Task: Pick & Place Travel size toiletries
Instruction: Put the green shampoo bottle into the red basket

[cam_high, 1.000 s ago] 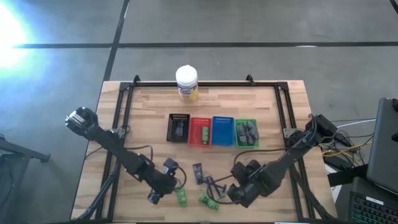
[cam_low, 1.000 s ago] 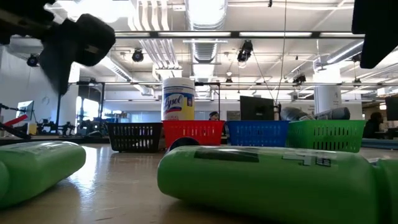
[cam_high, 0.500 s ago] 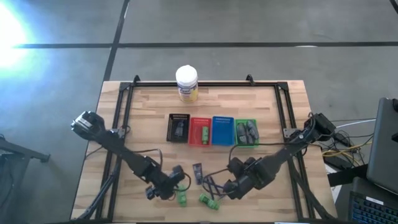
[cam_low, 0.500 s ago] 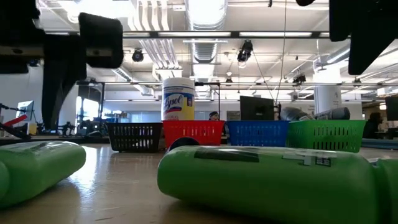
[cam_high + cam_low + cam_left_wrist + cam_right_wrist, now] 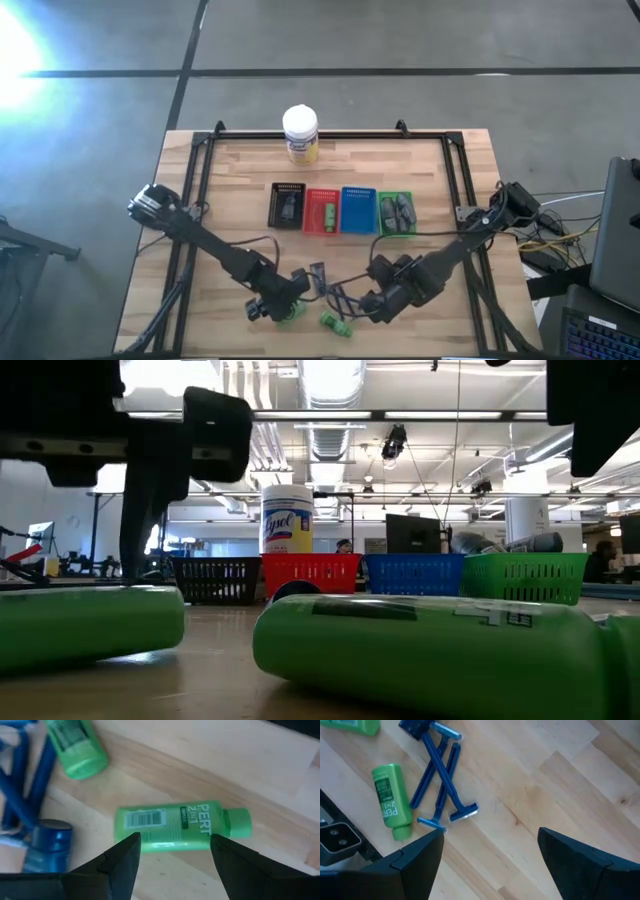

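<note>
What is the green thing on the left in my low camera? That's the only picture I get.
Observer: A little green bottle lying on its side. The left wrist view reads PERT 2 in 1 on its label.
Operator: Is the robot grabbing it?
Observer: Not yet. The left gripper is open, with both fingertips showing along the same side of the bottle.
Operator: What about the other arm?
Observer: The right gripper hangs open over the table, near some blue razors.

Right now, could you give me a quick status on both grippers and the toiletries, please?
Left gripper open, just short of green bottle. Right gripper open above blue razors, empty. Second green bottle loose on table. Nothing blocking.
</note>
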`<action>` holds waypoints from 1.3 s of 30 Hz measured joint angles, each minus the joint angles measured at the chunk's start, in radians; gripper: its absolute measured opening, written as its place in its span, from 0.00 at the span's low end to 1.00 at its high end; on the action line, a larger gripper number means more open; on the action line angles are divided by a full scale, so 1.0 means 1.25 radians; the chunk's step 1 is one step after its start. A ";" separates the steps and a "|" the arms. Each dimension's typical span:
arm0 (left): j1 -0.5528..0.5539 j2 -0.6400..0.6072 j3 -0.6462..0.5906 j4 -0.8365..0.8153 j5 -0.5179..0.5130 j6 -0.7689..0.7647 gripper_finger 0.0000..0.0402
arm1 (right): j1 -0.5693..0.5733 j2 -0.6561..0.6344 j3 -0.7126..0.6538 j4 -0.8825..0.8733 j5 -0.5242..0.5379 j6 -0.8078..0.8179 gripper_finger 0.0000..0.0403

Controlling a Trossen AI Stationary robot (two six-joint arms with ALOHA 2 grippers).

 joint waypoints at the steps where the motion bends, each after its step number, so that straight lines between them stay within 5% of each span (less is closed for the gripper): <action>1: 0.000 0.010 0.008 -0.003 0.002 0.005 0.61 | 0.001 0.000 0.000 0.000 0.000 0.000 0.78; 12: 0.000 -0.004 0.111 -0.144 -0.056 -0.293 0.61 | 0.009 0.000 -0.003 -0.001 0.008 0.024 0.73; 22: 0.003 -0.027 0.090 -0.250 -0.067 -0.936 0.61 | 0.008 0.000 -0.009 -0.065 0.009 0.153 0.80; 32: -0.100 -0.020 0.091 -0.170 -0.180 -1.106 0.61 | 0.011 0.000 -0.010 -0.107 0.009 0.199 0.88; 39: -0.126 -0.016 0.091 -0.159 -0.361 -1.128 0.61 | 0.011 0.000 -0.010 -0.109 0.009 0.244 0.88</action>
